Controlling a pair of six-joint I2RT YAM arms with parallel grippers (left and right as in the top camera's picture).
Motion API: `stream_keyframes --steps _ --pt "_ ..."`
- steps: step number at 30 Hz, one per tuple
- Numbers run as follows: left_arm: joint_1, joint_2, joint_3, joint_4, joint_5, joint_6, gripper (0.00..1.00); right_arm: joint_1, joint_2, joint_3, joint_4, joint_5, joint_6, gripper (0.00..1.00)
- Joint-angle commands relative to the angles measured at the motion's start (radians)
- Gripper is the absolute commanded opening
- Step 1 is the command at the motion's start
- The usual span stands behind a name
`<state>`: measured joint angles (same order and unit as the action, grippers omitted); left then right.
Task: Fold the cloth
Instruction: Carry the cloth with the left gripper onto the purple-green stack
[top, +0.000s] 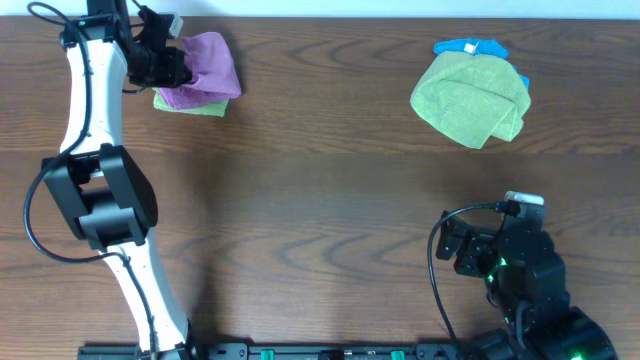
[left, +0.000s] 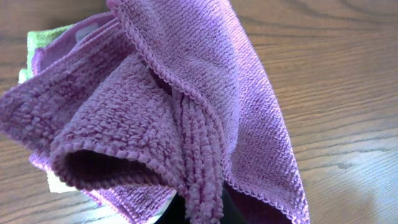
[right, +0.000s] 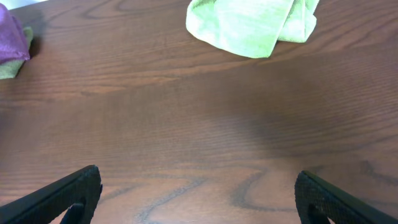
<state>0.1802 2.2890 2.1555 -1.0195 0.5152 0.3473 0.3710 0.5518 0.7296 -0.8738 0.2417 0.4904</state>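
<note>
The mauve-purple microfibre cloth (left: 205, 93) sits bunched right at the tips of my left gripper (top: 168, 60), its pile side and hemmed edges crumpled into loose ridges that spill forward from the fingers. The jaws are pinched tight on a gather of it at the bottom of the left wrist view, where the folds converge, so I read this as a firm hold on an edge or corner, meant to lay the cloth on the green one and let go. I cannot tell whether the bulk is lifted or just resting. Under it, poking out below and beside the gripper, lies a flat pale green cloth layer (top: 195, 104); the grip seems to have only the purple one, which matters if I pull. Both rest on the dark brown wood-grain table (top: 320, 180), at the far end of the left arm's reach. Well away, off to the side the left gripper points toward, lie a rumpled olive-green towel (top: 470, 98) and a small bright blue cloth (top: 468, 47) tucked behind it. My right gripper (right: 198, 177) waits well above bare wood with its jaws spread wide and nothing between them, presumably parked ready to help spread the cloth.
</note>
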Motion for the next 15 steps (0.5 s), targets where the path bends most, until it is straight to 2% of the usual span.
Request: stream_keyframes --steps 1,7,15 --pt "-0.001 0.006 0.023 0.000 -0.047 0.023 0.06 0.008 0.000 -0.004 -0.002 0.005 0.014 0.99" --pt "0.008 0.029 0.022 0.000 -0.161 0.024 0.06 0.008 0.000 -0.004 -0.002 0.005 0.014 0.99" --pt "0.048 0.046 0.022 0.016 -0.189 0.027 0.06 0.008 0.000 -0.004 -0.002 0.005 0.013 0.99"
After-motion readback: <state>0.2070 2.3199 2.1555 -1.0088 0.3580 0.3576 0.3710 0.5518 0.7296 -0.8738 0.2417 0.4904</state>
